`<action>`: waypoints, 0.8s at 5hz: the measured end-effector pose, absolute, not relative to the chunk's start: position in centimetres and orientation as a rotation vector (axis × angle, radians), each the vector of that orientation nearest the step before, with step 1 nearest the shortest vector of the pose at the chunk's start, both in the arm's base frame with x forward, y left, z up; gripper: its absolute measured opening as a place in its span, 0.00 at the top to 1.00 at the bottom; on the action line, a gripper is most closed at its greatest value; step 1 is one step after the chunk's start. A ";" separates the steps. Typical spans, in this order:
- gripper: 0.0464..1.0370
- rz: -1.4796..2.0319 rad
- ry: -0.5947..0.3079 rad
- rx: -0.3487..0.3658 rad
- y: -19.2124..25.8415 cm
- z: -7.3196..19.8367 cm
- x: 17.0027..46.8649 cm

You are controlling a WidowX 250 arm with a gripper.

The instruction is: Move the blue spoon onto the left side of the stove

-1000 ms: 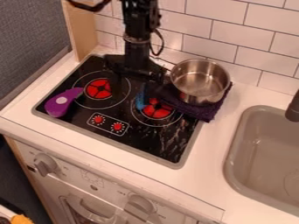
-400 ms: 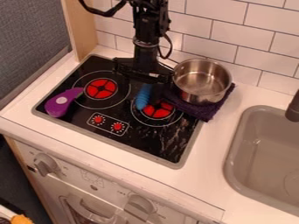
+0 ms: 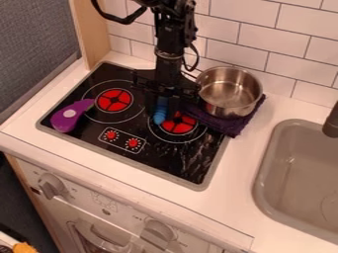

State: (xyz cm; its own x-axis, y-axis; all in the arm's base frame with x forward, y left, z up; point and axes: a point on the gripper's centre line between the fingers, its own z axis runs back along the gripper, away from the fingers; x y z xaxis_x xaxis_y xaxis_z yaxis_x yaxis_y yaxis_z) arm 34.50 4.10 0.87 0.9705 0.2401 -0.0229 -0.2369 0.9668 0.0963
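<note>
My gripper hangs low over the back middle of the black stove top, just behind the right burner. The blue spoon has its ribbed blue part showing directly below the gripper, along the left edge of the right red burner; its other end is hidden under the gripper. Against the dark stove I cannot make out how the fingers stand around it.
A steel pot stands on a dark purple cloth at the stove's back right. On the stove's left edge lies a purple toy eggplant. Tiled wall rises behind, and a grey sink is at right.
The gripper has shifted a little right and, since the middle frame, come down over the blue spoon, covering more of it. The spoon's visible part has hardly moved.
</note>
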 end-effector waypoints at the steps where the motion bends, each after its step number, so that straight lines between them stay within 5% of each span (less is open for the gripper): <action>1: 0.63 0.223 0.034 0.078 3.3 0.9 34.5; 4: 0.63 0.250 0.024 0.077 5.4 2.3 33.3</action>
State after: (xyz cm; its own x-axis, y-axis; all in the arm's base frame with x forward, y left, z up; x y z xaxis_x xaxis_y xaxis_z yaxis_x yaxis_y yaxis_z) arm 33.27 5.43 2.31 0.9687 0.2479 -0.0144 -0.2460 0.9661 0.0787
